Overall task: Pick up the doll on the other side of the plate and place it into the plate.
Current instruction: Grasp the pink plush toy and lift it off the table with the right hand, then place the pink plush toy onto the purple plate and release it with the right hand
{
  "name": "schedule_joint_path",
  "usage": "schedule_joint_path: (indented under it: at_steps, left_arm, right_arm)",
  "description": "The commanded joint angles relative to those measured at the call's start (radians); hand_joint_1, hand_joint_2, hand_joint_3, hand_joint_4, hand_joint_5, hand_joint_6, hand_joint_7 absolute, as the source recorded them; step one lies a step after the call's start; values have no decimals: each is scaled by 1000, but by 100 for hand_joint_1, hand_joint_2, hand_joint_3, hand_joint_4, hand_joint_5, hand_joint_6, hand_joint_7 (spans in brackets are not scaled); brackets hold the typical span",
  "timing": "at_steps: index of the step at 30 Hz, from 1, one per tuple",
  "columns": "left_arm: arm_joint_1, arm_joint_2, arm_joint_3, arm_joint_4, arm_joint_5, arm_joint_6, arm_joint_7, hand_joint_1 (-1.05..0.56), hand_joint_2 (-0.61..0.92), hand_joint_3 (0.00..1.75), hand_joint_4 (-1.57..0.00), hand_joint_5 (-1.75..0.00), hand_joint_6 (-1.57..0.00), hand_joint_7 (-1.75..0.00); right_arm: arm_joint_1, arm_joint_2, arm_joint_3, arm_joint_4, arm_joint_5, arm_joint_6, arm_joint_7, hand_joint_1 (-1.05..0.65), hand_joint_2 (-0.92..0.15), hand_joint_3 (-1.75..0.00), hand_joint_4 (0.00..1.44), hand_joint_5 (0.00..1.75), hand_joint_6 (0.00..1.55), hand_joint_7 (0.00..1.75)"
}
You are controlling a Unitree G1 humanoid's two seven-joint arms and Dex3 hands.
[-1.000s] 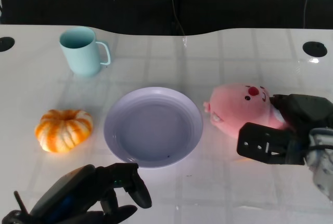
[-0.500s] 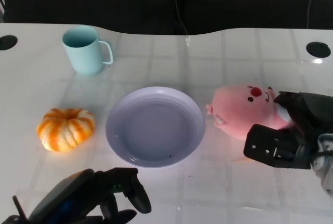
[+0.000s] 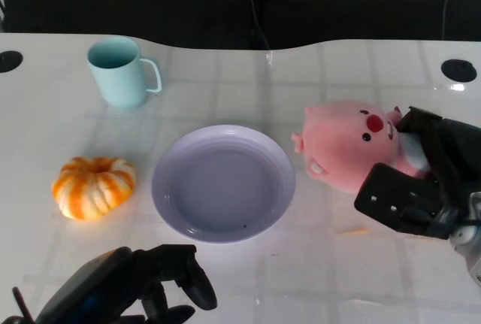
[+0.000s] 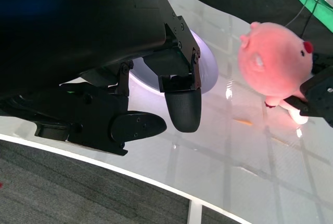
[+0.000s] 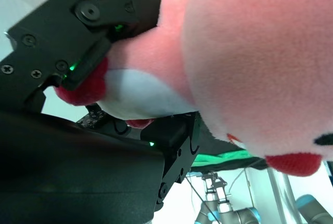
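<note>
Doll (image 3: 349, 146) — pink plush with a red nose, held by the right hand (image 3: 421, 181) near the right edge of the tabletop (image 3: 301, 83), just beside the plate's rim and not over it. Right fingers (image 5: 78, 37) grasp its body from both sides; the right wrist view shows black pads pressed into the pink and white fabric. In the left wrist view the doll appears raised off the surface, though contact underneath cannot be judged for certain. Plate (image 3: 222, 183) — lavender, round, near the middle of the tabletop. Left hand (image 3: 131, 290) at the near edge, fingers (image 4: 179, 104) curled loosely around nothing. Orange pumpkin (image 3: 93, 187) toward the left edge; pale blue mug (image 3: 120, 73) toward the far left corner.
</note>
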Motion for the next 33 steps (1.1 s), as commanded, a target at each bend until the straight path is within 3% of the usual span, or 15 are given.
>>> schedule_joint_path:
  at_steps: [1,7,13,17,26,28,30,33]
  left_arm:
    - [-2,11,6,7,-5,-10,-1,-14,92,44,-64,-149,-66,-105]
    - [-5,4,4,24,-14,-21,3,-12,92,45,-66,-151,-67,-106]
    - [-10,-6,-8,46,-6,-40,13,-12,92,43,-66,-151,-67,-107]
    - [-11,-13,-17,46,5,-38,15,-13,92,43,-66,-151,-66,-107]
    - [-7,-22,-29,24,26,-19,11,-12,92,44,-67,-158,-66,-108]
    - [-6,-27,-34,20,24,-11,9,-11,92,45,-68,-161,-66,-108]
    - [-6,-31,-41,18,24,-3,7,-11,92,46,-69,-167,-66,-110]
    - [-5,-36,-52,15,30,1,9,-12,92,46,-70,-173,-66,-112]
  right_arm:
    - [8,-2,-30,-57,26,-19,-17,-24,-39,-128,90,175,78,167]
    - [1,-2,-28,-136,36,-27,9,-23,-38,-133,89,175,78,172]
    - [-34,27,-21,-252,39,15,117,-18,-30,-141,95,175,84,168]
    - [-60,54,-3,-303,26,39,181,-19,-32,-138,95,175,81,172]
    - [-134,140,54,-318,11,65,272,-19,-38,-126,95,175,84,159]
    - [-153,159,70,-299,6,62,285,-19,-39,-123,94,175,85,153]
    - [-175,178,94,-268,-5,45,290,-20,-40,-120,93,175,91,134]
    - [-198,205,126,-220,-13,15,291,-21,-45,-113,91,172,94,120]
